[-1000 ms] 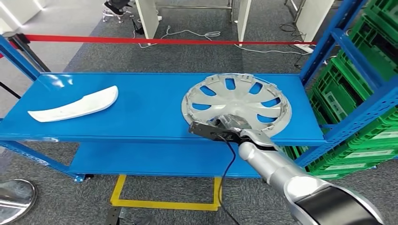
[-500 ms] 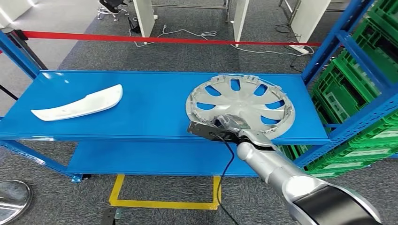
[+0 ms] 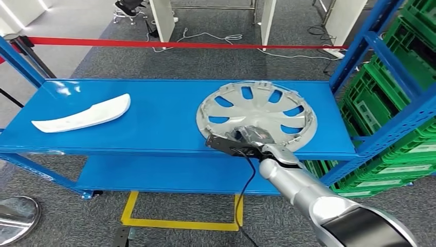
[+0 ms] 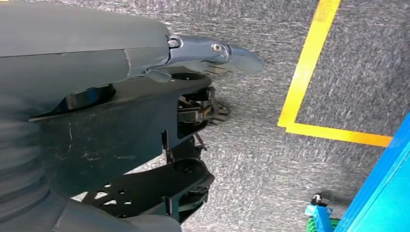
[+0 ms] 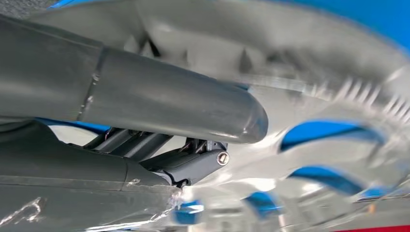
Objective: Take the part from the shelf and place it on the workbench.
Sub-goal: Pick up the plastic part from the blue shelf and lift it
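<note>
Head view: silver wheel cover [image 3: 257, 110] lies on the top blue shelf [image 3: 164, 118], toward the shelf's right end, near the front edge. Right robot hand [image 3: 252, 138] sits at the cover's near rim, silver arm coming in from lower right; black wrist bracket and cable hang just in front of the shelf edge. Fingers overlap the rim, but from here I cannot tell if they clamp it. White curved trim piece [image 3: 82, 117] lies on the same shelf's left part, well apart from the cover. Green crates [image 3: 396, 103] stacked in the rack to the right. Red barrier tape [image 3: 169, 45] runs behind the shelf. Yellow floor marking [image 3: 180, 224] on grey carpet below.

Left wrist view: left robot hand [image 4: 212, 53] hangs over the carpet, grey thumb out straight, nothing in it, darker fingers apart. Yellow floor line and a blue shelf corner sit nearby.

Right wrist view: blurred. Thick grey thumb [image 5: 193, 106] lies across the silver cover's spokes [image 5: 329, 159], darker fingers below it against the cover; blue shelf shows through the cutouts. Firm hold or mere contact, cannot tell.
</note>
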Robot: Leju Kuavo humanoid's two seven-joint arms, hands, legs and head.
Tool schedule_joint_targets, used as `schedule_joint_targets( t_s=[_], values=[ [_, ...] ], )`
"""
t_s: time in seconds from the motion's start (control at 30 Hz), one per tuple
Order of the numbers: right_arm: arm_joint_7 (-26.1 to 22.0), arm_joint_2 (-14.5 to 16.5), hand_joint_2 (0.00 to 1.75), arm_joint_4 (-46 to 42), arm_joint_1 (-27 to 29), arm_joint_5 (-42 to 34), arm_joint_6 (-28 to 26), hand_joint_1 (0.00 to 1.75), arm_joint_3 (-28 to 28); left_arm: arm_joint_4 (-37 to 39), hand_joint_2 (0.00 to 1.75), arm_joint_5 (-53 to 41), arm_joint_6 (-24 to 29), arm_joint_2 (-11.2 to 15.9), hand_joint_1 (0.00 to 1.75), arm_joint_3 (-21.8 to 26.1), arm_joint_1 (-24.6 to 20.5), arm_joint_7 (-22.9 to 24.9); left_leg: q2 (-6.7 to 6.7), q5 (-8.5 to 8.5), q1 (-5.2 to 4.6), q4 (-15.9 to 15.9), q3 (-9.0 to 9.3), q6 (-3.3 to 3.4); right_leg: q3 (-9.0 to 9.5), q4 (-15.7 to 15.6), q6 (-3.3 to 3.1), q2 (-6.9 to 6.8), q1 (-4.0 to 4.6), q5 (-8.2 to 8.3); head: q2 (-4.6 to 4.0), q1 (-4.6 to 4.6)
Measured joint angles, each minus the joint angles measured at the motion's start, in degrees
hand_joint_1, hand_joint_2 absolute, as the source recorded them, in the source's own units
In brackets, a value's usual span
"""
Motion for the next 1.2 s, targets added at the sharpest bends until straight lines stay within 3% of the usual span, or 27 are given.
schedule_joint_targets(
  t_s=[0.03,0.1,0.13,0.17,0.2,0.23,0.3,0.37,0.43,0.5,0.53,0.63,0.67,0.7,0.73,0.8,0.87,1.0,1.07,1.13,1.17,1.2],
  values=[
    [-0.27,0.03,0.00,-0.13,0.08,-0.26,-0.31,1.75,-0.07,0.00,1.75,-0.03,0.00,0.01,0.00,0.00,0.00,-0.10,0.06,-1.49,-0.02,2.32,-1.08,-0.19,0.07,-0.15,-0.27,-0.03,-0.12,0.09,0.00,-0.16],
    [-0.90,0.10,0.00,-0.35,0.48,-0.75,-0.96,1.75,-0.23,0.00,1.75,-0.10,0.01,0.07,0.00,0.00,0.04,-0.27,0.12,-5.22,-0.08,9.89,-4.72,-0.42,-0.04,-0.16,-0.56,-0.07,-0.07,0.11,0.00,-0.41],
    [-1.19,0.14,0.00,-0.51,0.77,-0.93,-1.26,1.75,-0.28,0.00,1.75,-0.14,0.04,0.09,0.00,0.00,0.07,-0.36,0.12,-6.33,-0.09,13.19,-6.34,-0.47,-0.09,-0.16,-0.61,-0.08,-0.05,0.11,0.00,-0.43],
    [-1.44,0.14,0.00,-0.73,1.03,-1.12,-1.53,1.75,-0.34,0.00,1.75,-0.17,0.08,0.13,0.00,0.00,0.09,-0.45,0.12,-6.36,-0.09,14.80,-7.14,-0.48,-0.11,-0.15,-0.62,-0.07,-0.03,0.12,0.00,-0.43],
    [-1.66,0.15,0.00,-0.99,1.24,-1.29,-1.74,1.75,-0.44,0.00,1.75,-0.20,0.12,0.16,0.00,0.00,0.09,-0.56,0.13,-5.24,-0.08,14.13,-6.83,-0.44,-0.09,-0.14,-0.60,-0.05,-0.04,0.13,0.00,-0.44],
    [-1.80,0.16,0.00,-1.27,1.39,-1.40,-1.86,1.75,-0.55,0.00,1.75,-0.21,0.16,0.20,0.00,0.00,0.07,-0.67,0.14,-3.31,-0.07,11.39,-5.47,-0.38,-0.04,-0.13,-0.53,-0.01,-0.09,0.13,0.00,-0.44],
    [-1.92,0.17,0.00,-1.84,1.56,-1.49,-1.94,1.75,-0.81,-0.01,1.75,-0.29,0.20,0.25,0.00,-0.01,-0.03,-0.83,0.25,0.17,-0.04,3.65,-1.61,-0.21,-0.10,0.05,-0.09,0.12,0.01,0.07,0.00,-0.52],
    [-1.92,0.17,0.00,-2.27,1.64,-1.41,-1.94,1.75,-1.08,-0.01,1.75,-0.44,0.20,0.21,0.00,-0.02,-0.15,-0.91,0.26,1.06,-0.07,-0.53,0.24,0.30,-0.43,0.16,0.56,0.21,0.27,0.12,0.01,-0.52],
    [-1.87,0.17,0.00,-2.48,1.75,-1.18,-1.92,1.75,-1.23,0.00,1.75,-0.51,0.20,0.17,0.00,-0.02,-0.13,-0.92,0.18,0.97,-0.13,-0.89,0.14,1.10,-0.62,-0.01,1.14,0.22,0.29,0.29,0.01,-0.42],
    [-1.80,0.17,0.00,-2.55,1.84,-0.92,-1.87,1.75,-1.24,0.00,1.75,-0.53,0.20,0.16,0.00,-0.02,-0.11,-0.92,0.22,1.12,-0.03,-1.00,0.13,1.81,-1.23,1.11,1.70,0.05,0.17,-0.64,0.00,-0.19],
    [-1.77,0.17,0.00,-2.60,1.86,-0.81,-1.85,1.75,-1.24,0.00,1.75,-0.53,0.19,0.15,0.00,-0.02,-0.14,-0.92,0.26,1.16,0.05,-1.06,0.15,2.10,-2.21,3.21,1.96,-0.04,0.13,-1.94,0.00,-0.05],
    [-1.77,0.16,0.00,-2.71,2.25,-0.66,-1.98,1.75,-1.24,-0.01,1.75,-0.54,0.12,0.15,0.00,-0.02,-0.15,-0.96,0.31,1.07,0.03,-1.06,0.17,2.52,-7.38,14.26,2.40,-0.16,0.07,-6.81,0.01,0.24],
    [-1.80,0.15,0.00,-2.78,2.45,-0.61,-2.10,1.75,-1.24,-0.01,1.75,-0.54,0.09,0.16,0.00,-0.02,-0.14,-0.98,0.30,1.03,0.03,-1.05,0.22,2.54,-8.40,16.32,2.43,-0.16,0.06,-7.14,0.02,0.25],
    [-1.83,0.15,0.00,-2.87,2.60,-0.54,-2.21,1.75,-1.24,0.00,1.75,-0.55,0.07,0.16,0.00,-0.02,-0.14,-1.00,0.28,0.98,0.04,-1.05,0.31,2.52,-8.35,16.11,2.43,-0.17,0.03,-6.35,0.02,0.25],
    [-1.84,0.16,0.00,-3.03,2.67,-0.44,-2.32,1.75,-1.24,0.00,1.75,-0.56,0.07,0.16,0.00,-0.03,-0.14,-1.01,0.25,0.89,0.08,-1.04,0.46,2.43,-7.15,13.58,2.42,-0.18,-0.04,-4.62,0.01,0.25],
    [-1.79,0.17,0.87,-3.32,2.64,-0.19,-2.43,0.87,-1.24,-0.01,1.75,-0.60,0.33,0.16,0.00,-0.05,-0.18,-0.86,0.16,0.61,0.03,-0.99,0.76,1.96,-3.06,5.61,2.40,-0.20,-0.18,-1.13,0.00,0.27],
    [-1.70,0.21,1.75,-3.51,2.60,0.07,-2.57,0.00,-1.24,-0.02,1.75,-0.55,0.68,0.21,0.00,-0.06,-0.19,-0.17,0.06,0.55,-0.14,-0.96,0.76,1.29,-0.70,1.04,1.93,-0.10,-0.15,-0.06,0.01,0.20],
    [-1.41,0.32,1.75,-3.92,2.54,0.44,-2.75,0.00,-1.23,-0.02,1.75,-0.21,0.62,0.25,0.00,-0.04,-0.17,1.84,0.13,0.13,-0.03,-0.65,0.50,0.02,-0.66,0.55,0.29,0.05,-0.06,-0.13,0.01,-0.04],
    [-1.27,0.36,1.75,-4.07,2.50,0.49,-2.82,0.00,-1.24,-0.02,1.75,-0.08,0.61,0.25,0.00,-0.04,-0.19,1.80,0.23,-2.60,-0.04,3.88,-1.63,-0.36,-0.54,0.35,-0.29,-0.04,-0.18,-0.04,0.00,-0.26],
    [-1.26,0.37,1.75,-4.11,2.68,0.48,-2.86,0.00,-1.24,-0.02,1.75,0.23,0.27,0.27,0.00,-0.02,-0.15,1.28,0.24,-5.90,-0.08,11.52,-5.40,-0.49,-0.61,0.34,-0.56,-0.10,-0.08,-0.05,0.01,-0.40],
    [-1.29,0.37,1.75,-4.11,2.80,0.47,-2.87,0.00,-1.24,-0.02,1.75,0.38,0.07,0.28,0.00,-0.01,-0.13,1.07,0.24,-6.46,-0.08,14.09,-6.73,-0.49,-0.62,0.34,-0.60,-0.11,-0.04,-0.04,0.01,-0.40],
    [-1.32,0.37,1.75,-4.11,2.88,0.46,-2.87,0.00,-1.24,-0.02,1.75,0.48,-0.07,0.31,0.00,-0.01,-0.12,0.99,0.25,-5.95,-0.09,14.76,-7.16,-0.43,-0.60,0.35,-0.62,-0.09,-0.01,-0.04,0.01,-0.40]
  ],
)
